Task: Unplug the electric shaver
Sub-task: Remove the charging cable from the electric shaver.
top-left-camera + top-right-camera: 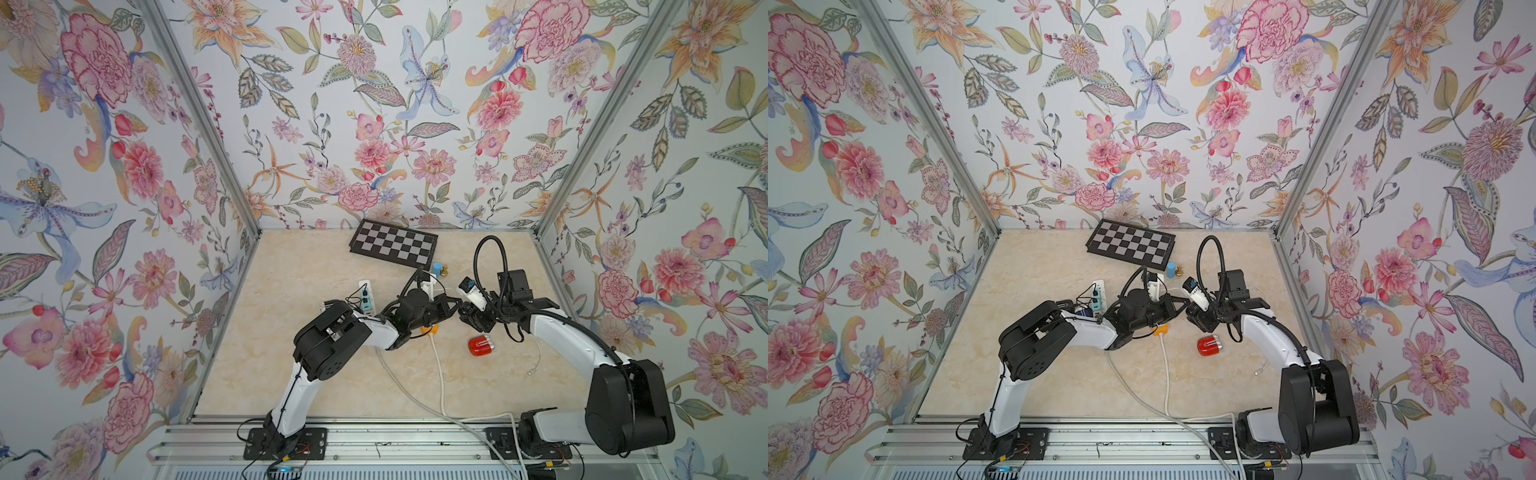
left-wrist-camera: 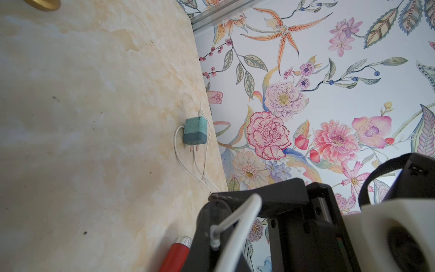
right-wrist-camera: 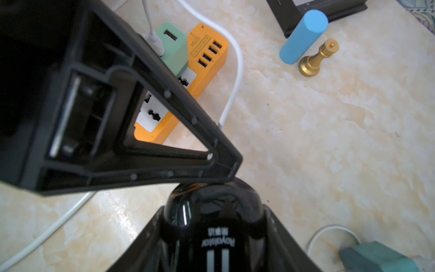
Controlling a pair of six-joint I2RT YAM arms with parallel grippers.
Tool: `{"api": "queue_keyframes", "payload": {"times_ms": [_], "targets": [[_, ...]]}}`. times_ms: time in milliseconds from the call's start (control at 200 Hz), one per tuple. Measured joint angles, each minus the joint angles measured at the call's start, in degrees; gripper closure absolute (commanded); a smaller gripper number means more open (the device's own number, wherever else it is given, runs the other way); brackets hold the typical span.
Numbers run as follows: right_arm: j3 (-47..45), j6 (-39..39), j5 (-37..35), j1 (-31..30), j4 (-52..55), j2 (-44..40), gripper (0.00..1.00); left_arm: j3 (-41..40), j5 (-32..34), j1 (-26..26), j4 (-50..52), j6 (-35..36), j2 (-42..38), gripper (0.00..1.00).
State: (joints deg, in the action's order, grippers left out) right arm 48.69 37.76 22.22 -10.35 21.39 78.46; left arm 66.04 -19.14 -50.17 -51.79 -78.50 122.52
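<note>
The electric shaver (image 3: 211, 212) is glossy black with a white label, and my right gripper (image 3: 215, 235) is shut on its body. The tip of my left gripper (image 3: 235, 164) touches the shaver's free end. That left gripper (image 2: 219, 235) is shut on the white charging cable (image 2: 244, 212) close to its small connector. Whether the connector sits in the shaver is hidden. In both top views the two grippers (image 1: 455, 306) (image 1: 1185, 307) meet tip to tip at mid-table, and the shaver does not show between them.
An orange power strip (image 3: 207, 70) with a green adapter (image 3: 174, 54) lies under the left arm. Nearby are a red cylinder (image 1: 481, 345), a blue cylinder (image 1: 437, 269), a gold chess piece (image 1: 444, 272), a chessboard (image 1: 395, 245), a white power strip (image 1: 365, 297) and a teal adapter (image 2: 195, 130).
</note>
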Motion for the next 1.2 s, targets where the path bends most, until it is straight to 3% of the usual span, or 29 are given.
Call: {"api": "queue_keyframes", "payload": {"times_ms": [165, 310, 700, 881, 1041, 1201], "targets": [[1.6, 5.0, 6.7, 3.9, 1.5, 2.4, 0.54, 0.3, 0.0, -0.1, -0.3, 0.0, 0.0, 1.00], [2.0, 4.7, 7.7, 4.1, 1.7, 2.9, 0.56, 0.7, 0.1, -0.1, 0.3, 0.0, 0.0, 1.00], [-4.3, -8.7, -3.5, -2.4, -2.1, -4.1, 0.57, 0.7, -2.3, 0.0, 2.5, 0.0, 0.0, 1.00], [-6.4, -2.7, -1.6, 0.3, -2.3, -6.7, 0.56, 0.7, -4.4, -0.3, 2.1, 0.0, 0.0, 1.00], [-5.2, 2.7, 1.7, 6.5, 0.8, -3.4, 0.57, 0.6, -0.3, 1.5, 3.3, 0.0, 0.0, 1.00], [-2.6, 3.8, 3.4, 6.8, 1.4, -0.5, 0.57, 0.7, 1.3, 2.4, 3.8, 0.0, 0.1, 1.00]]}}
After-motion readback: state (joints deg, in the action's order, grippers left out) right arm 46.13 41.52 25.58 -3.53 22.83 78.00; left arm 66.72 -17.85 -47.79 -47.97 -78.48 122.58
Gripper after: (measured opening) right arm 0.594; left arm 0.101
